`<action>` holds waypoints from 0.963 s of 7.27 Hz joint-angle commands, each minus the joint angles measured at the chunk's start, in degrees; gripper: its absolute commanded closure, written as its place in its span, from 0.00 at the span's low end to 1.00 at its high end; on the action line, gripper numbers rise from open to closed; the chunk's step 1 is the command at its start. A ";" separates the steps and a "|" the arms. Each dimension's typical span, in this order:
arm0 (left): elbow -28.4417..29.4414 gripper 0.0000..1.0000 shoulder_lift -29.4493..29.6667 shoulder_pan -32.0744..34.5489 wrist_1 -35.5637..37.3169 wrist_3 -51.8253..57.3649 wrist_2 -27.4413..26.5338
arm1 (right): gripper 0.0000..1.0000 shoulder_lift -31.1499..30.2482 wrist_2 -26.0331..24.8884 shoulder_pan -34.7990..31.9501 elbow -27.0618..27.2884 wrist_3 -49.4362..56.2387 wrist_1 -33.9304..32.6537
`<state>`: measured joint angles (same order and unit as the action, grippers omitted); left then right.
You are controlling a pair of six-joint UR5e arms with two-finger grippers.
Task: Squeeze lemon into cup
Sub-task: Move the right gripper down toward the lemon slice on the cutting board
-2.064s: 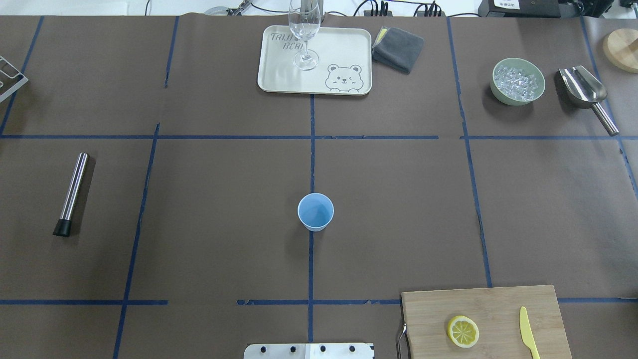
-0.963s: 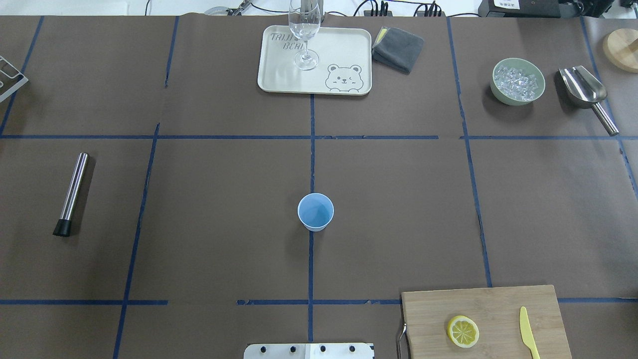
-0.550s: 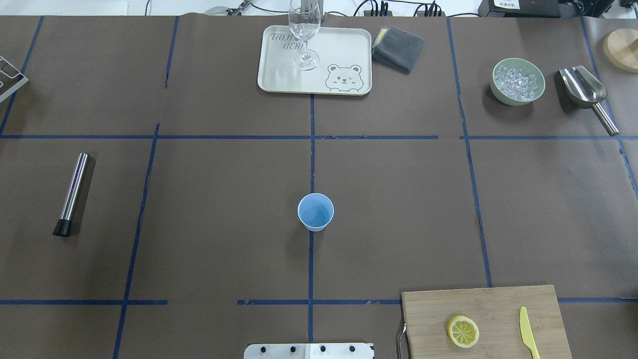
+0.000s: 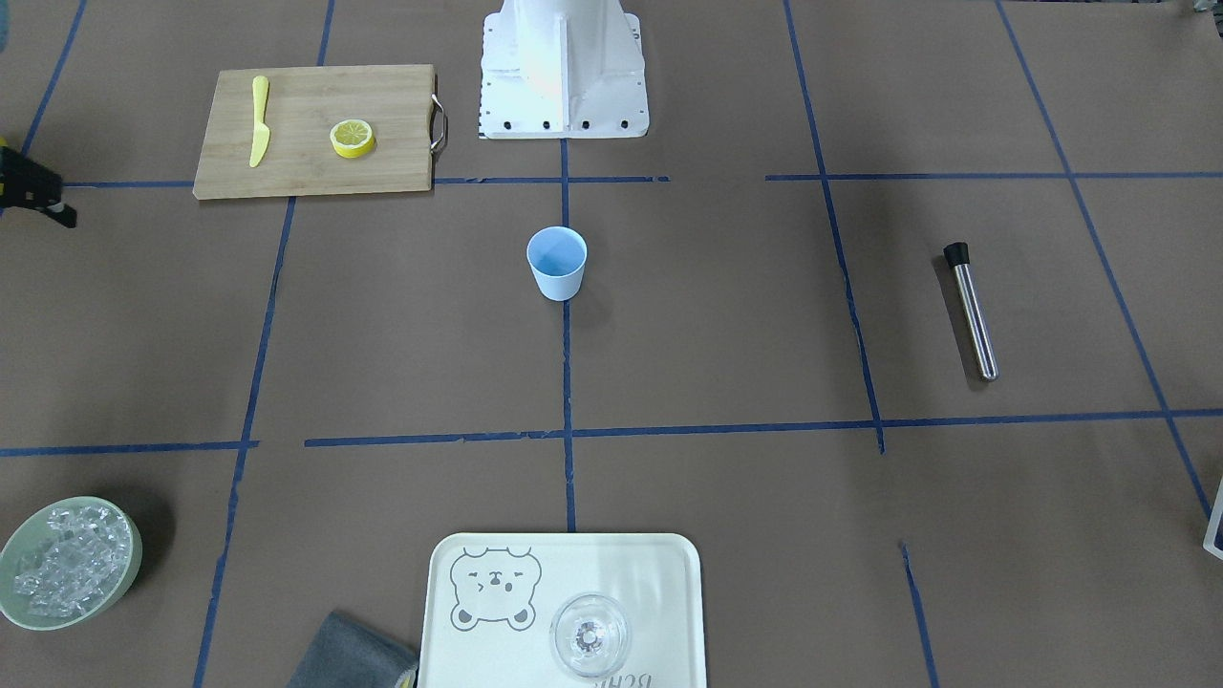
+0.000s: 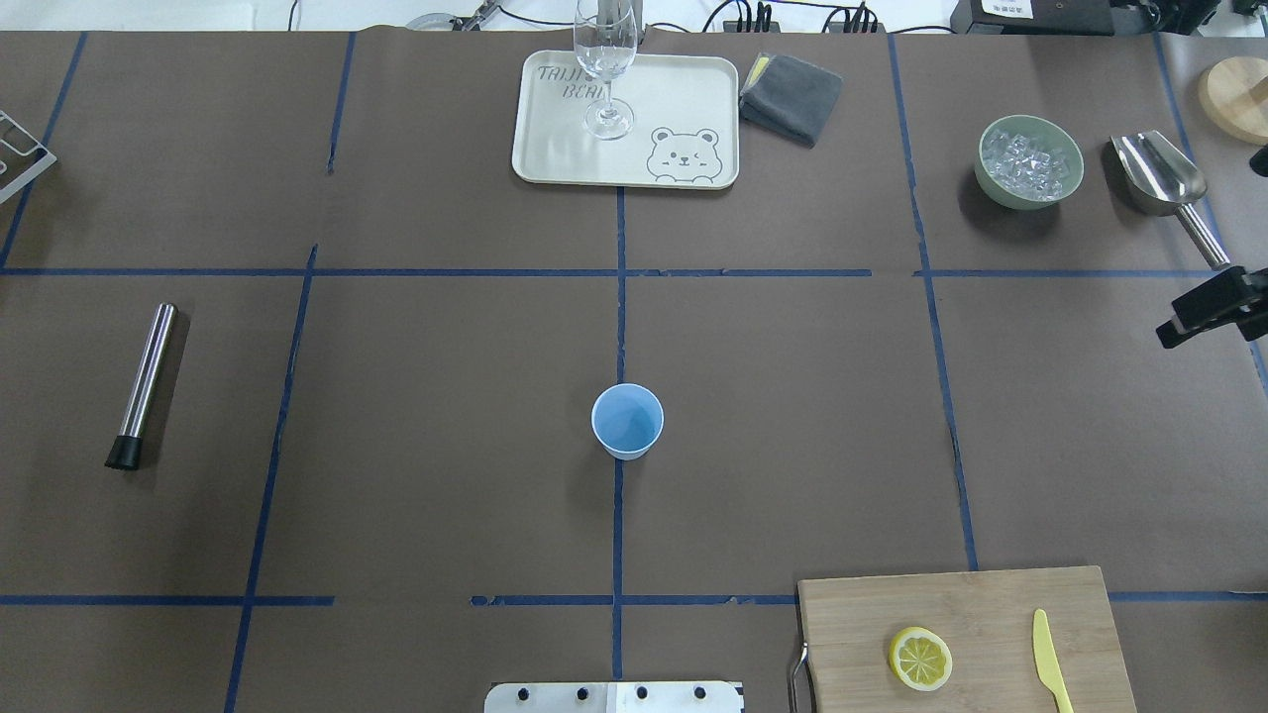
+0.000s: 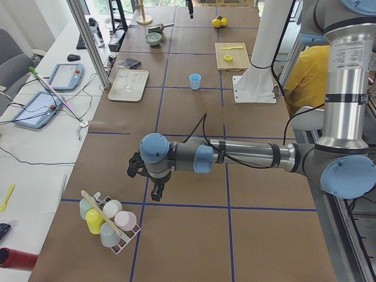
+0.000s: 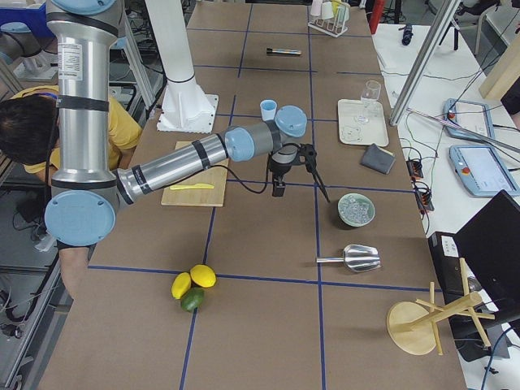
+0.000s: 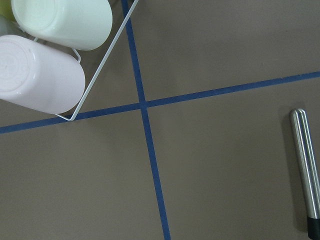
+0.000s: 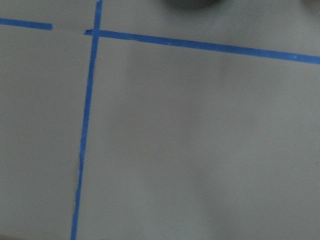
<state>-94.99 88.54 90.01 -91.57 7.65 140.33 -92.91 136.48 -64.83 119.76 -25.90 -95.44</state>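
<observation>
Jaws on our right gripper (image 7: 302,195) are standing wide open in the right side view, and they are holding nothing. We think they are waiting like that so they can close on the yellow knife. They are hanging over the bare surface (image 7: 268,236) near the bowl of ice (image 7: 356,210).

In the overhead view, the lemon is lying flat on the wooden board (image 5: 991,599), near the yellow knife (image 5: 1050,659). It is sitting on our right side, so our right arm is the closer one to fetch it. The cup (image 5: 627,421) is standing upright in the middle, well apart from the lemon. Its mouth is facing up so juice can drop in.

In the left side view, our left gripper (image 6: 147,179) is hanging far off by the rack of cups (image 6: 108,220), out of the way. Its jaws are standing wide open.

The left wrist view is showing only the rack, blue tape and a metal stick (image 8: 305,170).
</observation>
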 commanded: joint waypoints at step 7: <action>0.07 0.00 -0.12 -0.01 -1.07 0.00 -0.05 | 0.00 -7.89 -36.45 47.33 11.98 -38.16 21.70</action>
<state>-94.92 88.44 90.00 -92.64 7.65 140.27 -99.82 109.62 -26.85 130.61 -62.50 -73.84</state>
